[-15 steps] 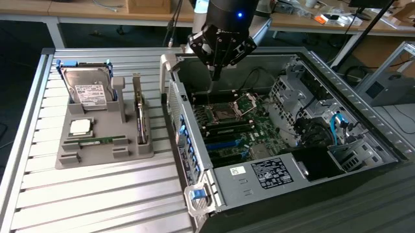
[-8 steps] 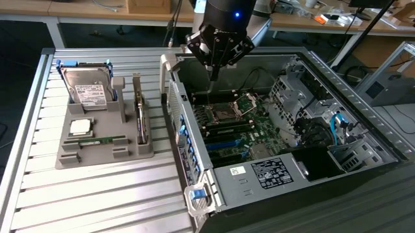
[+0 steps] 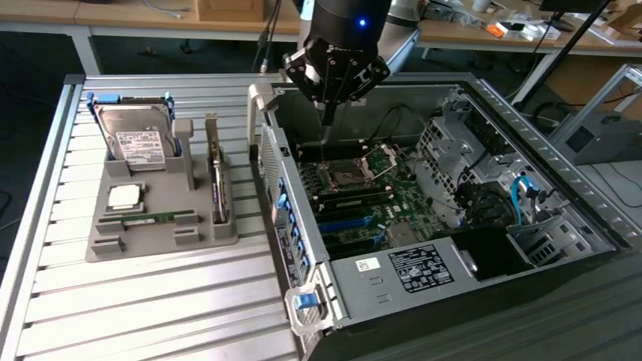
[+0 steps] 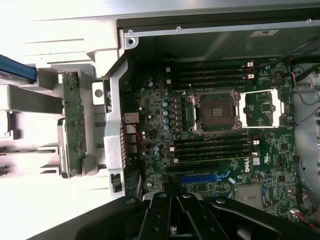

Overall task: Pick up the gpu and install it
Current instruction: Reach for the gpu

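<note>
One gpu [image 3: 216,177] upright in holder [image 3: 110,244]

Slatted metal table [image 3: 150,316] with a grey parts holder [image 3: 105,244] beside an open computer case [image 3: 346,289]

From my station, the one mark I can read is the white Dell lettering [image 4: 243,168] printed on the motherboard [image 4: 155,110] in the wrist view; a small white mark just beside it is too fine to make out; in the exterior view, the white label [image 3: 138,147] on the hard drive [image 3: 125,120], the black label [image 3: 420,268] on a grey panel [image 3: 351,284] of the computer case [image 3: 546,154] and the small white sticker [image 3: 366,264] near it carry print I cannot read.
</note>
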You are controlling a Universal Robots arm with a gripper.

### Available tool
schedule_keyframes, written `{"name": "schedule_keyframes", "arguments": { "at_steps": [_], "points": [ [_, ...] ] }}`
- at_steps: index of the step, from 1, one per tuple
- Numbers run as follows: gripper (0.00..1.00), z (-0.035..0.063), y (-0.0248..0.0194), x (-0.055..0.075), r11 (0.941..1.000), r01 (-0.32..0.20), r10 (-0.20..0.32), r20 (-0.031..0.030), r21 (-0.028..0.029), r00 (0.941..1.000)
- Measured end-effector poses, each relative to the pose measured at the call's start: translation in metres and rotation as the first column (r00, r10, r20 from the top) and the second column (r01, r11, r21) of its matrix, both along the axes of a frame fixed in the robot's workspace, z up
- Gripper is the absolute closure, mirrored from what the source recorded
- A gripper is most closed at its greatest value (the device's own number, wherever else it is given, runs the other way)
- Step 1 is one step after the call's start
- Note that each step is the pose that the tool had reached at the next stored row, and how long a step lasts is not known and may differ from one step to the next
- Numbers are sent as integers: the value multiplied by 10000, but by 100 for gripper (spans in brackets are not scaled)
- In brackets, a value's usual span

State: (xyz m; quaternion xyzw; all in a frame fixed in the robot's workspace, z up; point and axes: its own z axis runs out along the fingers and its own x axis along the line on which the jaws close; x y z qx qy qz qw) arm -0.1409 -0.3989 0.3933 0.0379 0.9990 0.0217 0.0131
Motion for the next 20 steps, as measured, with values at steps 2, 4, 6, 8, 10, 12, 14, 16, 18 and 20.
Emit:
{"name": "schedule_keyframes", "arguments": {
  "at_steps": [2, 4, 6, 8, 10, 12, 14, 16, 18, 20],
  "points": [
    [89, 0, 0, -12, 10000, 0, 0, 0, 0, 10000],
    [89, 0, 0, -23, 10000, 0, 0, 1, 0, 10000],
    [89, 0, 0, -37, 10000, -1, 1, 0, 0, 10000],
    [89, 0, 0, -46, 10000, -1, 1, 0, 0, 10000],
    [89, 0, 0, -54, 10000, 0, 0, 0, 0, 10000],
    [89, 0, 0, -66, 10000, 0, 0, 0, 0, 10000],
    [89, 0, 0, -73, 10000, 0, 0, 0, 0, 10000],
    [89, 0, 0, -85, 10000, 0, 0, 0, 0, 10000],
    [89, 0, 0, -97, 10000, 0, 0, 0, -1, 10000],
    [89, -1, 0, -109, 10000, 0, 0, 0, 0, 10000]
  ]
}}
